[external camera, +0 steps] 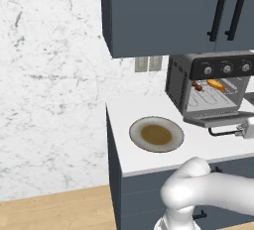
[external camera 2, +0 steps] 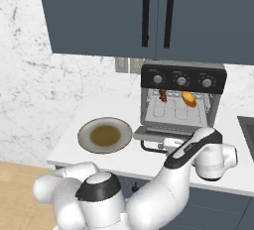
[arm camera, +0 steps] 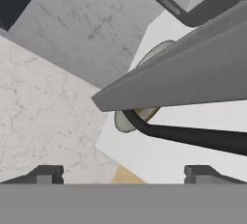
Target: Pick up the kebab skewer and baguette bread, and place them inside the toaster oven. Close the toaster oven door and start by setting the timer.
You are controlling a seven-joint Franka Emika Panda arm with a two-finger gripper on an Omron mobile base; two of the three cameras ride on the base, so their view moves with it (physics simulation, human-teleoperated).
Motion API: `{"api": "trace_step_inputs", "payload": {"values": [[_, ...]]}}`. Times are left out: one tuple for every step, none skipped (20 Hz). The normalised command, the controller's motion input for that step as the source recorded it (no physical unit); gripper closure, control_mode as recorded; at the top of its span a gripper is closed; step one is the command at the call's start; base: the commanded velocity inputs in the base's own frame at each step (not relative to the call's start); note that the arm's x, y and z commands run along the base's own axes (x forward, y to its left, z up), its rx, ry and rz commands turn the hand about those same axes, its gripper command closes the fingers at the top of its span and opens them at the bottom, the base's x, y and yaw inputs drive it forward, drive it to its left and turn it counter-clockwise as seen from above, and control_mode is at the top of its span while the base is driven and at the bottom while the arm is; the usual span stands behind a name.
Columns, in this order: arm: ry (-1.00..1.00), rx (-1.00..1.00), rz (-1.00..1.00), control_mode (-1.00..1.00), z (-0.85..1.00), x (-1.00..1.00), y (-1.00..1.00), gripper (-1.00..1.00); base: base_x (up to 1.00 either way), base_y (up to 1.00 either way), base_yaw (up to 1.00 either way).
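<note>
gripper (arm camera: 123, 174) open | under toaster oven door (arm camera: 193, 80) edge | handle (arm camera: 193, 137) close

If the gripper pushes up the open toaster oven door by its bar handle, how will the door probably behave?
The dark-framed glass toaster oven door is tilted partway up, so it would likely swing stiffly about its rear edge. Its thin black bar handle looks smooth, so the open gripper might slip. The boxy dark grey toaster oven looks heavy enough to stay.

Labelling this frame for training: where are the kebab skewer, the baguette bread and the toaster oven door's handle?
kebab skewer (external camera 2: 162, 94), right base view, its red chunks.
baguette bread (external camera 2: 188, 98), right base view, loaf's middle.
toaster oven door handle (arm camera: 193, 136), hand view, the black bar.
</note>
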Motion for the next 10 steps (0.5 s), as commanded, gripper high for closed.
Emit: {"api": "trace_step_inputs", "payload": {"values": [[-0.23,-0.13,-0.14,-1.00,0.11,0.81,0.90,-1.00,0.00,0.00,0.00],[-0.23,-0.15,-0.15,-1.00,0.09,0.80,0.98,-1.00,0.00,0.00,0.00],[-0.24,-0.16,-0.17,-1.00,0.09,0.76,1.00,-1.00,0.00,0.00,0.00],[-0.23,-0.19,-0.19,-1.00,0.10,0.74,1.00,-1.00,0.00,0.00,0.00],[-0.23,-0.20,-0.20,-1.00,0.08,0.79,1.00,-1.00,0.00,0.00,0.00],[-0.23,-0.21,-0.21,-1.00,0.07,0.79,1.00,-1.00,0.00,0.00,0.00],[-0.23,-0.21,-0.23,-1.00,0.07,0.87,1.00,-1.00,0.00,0.00,0.00],[-0.22,-0.21,-0.23,-1.00,0.03,0.86,1.00,-1.00,0.00,0.00,0.00],[-0.23,-0.22,-0.23,-1.00,0.07,0.86,1.00,-1.00,0.00,0.00,0.00],[-0.22,-0.21,-0.24,-1.00,0.00,0.89,1.00,-1.00,0.00,0.00,0.00]]}}
